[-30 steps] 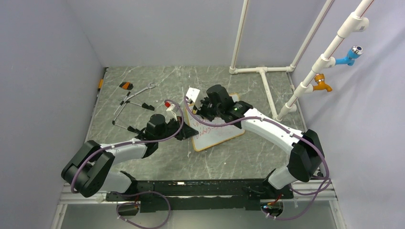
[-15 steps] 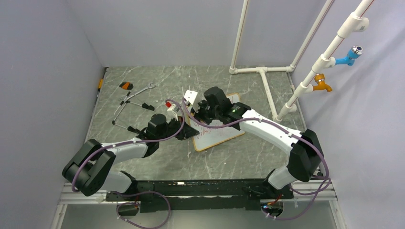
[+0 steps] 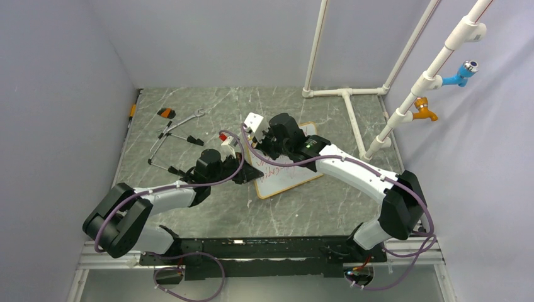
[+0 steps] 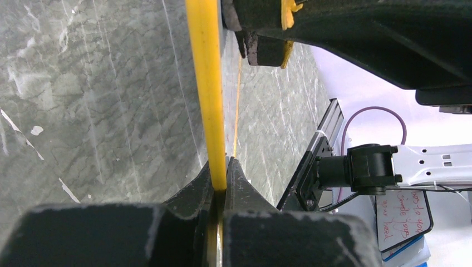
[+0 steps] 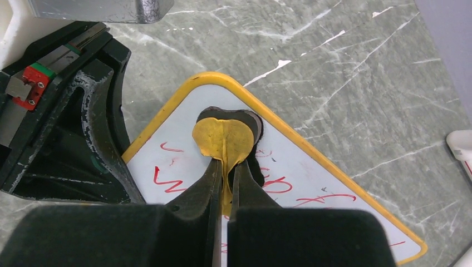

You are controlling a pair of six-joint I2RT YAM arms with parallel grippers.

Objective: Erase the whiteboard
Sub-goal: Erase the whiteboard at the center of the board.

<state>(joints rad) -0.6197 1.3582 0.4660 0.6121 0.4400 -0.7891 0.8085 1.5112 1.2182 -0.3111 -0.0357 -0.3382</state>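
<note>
Judging by the red writing [image 5: 278, 186] across it, we reckon the whiteboard [image 3: 286, 179], held tilted off the desk [image 3: 315, 202], is mostly unerased. Near its corner our right fingers [image 5: 205, 186] are clamped on a yellow eraser pad [image 5: 222, 139] at the surface; our left fingers [image 4: 240, 186] are clamped on its frame edge.

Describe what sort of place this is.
Probably a robot lab test booth: a marbled table boxed in by plain grey walls, and a white pipe rig with taps.
</note>
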